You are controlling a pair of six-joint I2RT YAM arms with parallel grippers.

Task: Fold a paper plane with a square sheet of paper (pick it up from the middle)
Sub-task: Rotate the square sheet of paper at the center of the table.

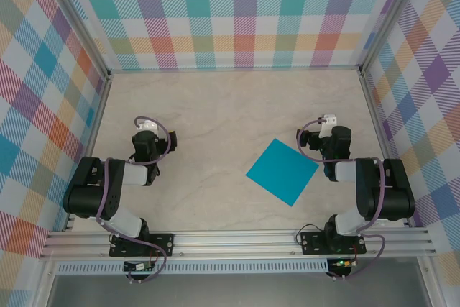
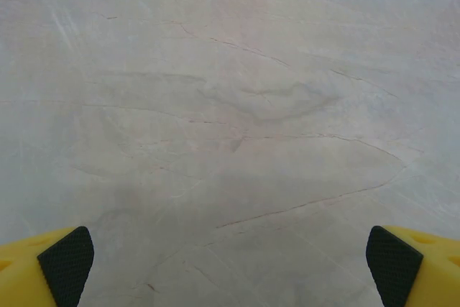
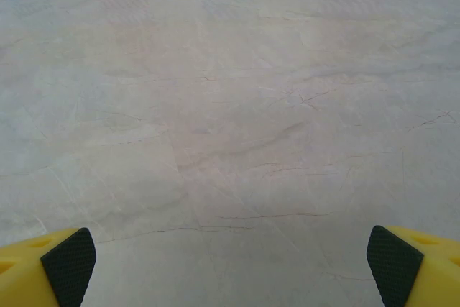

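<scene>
Right, nothing folded yet: both claws wide open, paper lying free.
On the left, the left claw (image 2: 230, 264) hangs spread over bare table (image 1: 215, 106), holding nothing. Moving right, the blue sheet of paper (image 1: 282, 172) lies flat, turned like a diamond, right of centre and just beside the right arm (image 1: 374, 192). The right claw (image 3: 231, 264) is spread wide too, and empty. My call: it's the nearer one, so it should come down on the sheet's middle, pinch gently to raise a ridge, and not drag the thin paper.
</scene>
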